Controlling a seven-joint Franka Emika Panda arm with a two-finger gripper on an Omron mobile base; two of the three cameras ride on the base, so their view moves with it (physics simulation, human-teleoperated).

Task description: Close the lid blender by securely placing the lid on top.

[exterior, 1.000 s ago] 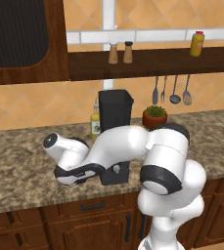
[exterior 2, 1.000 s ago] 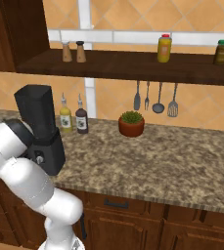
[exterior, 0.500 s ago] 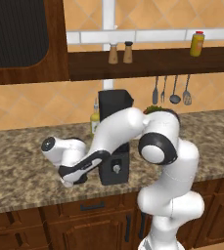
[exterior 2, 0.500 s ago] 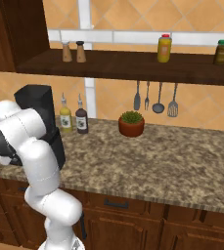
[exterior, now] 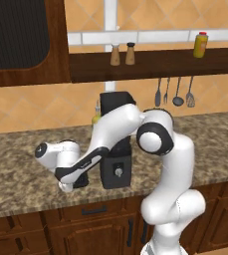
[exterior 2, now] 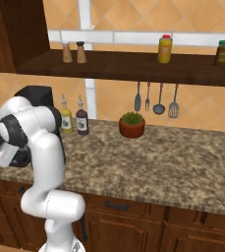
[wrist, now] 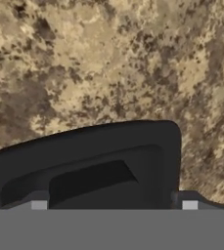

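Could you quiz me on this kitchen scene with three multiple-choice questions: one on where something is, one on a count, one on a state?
1. Where does the lid lie?
A. on the granite counter
B. on the shelf
C. on the blender jar

2. How many utensils hang on the wall?
A. one
B. four
C. five

3. The blender is now:
A. capped
B. uncapped
C. tipped over

Answers: 1 A, the hand view shows it on granite between the claw tips. 2 B, four hang together. 3 B, it stands upright and the lid is still on the counter.

matt black lid [wrist: 99, 166]; speckled stone counter [wrist: 108, 63]
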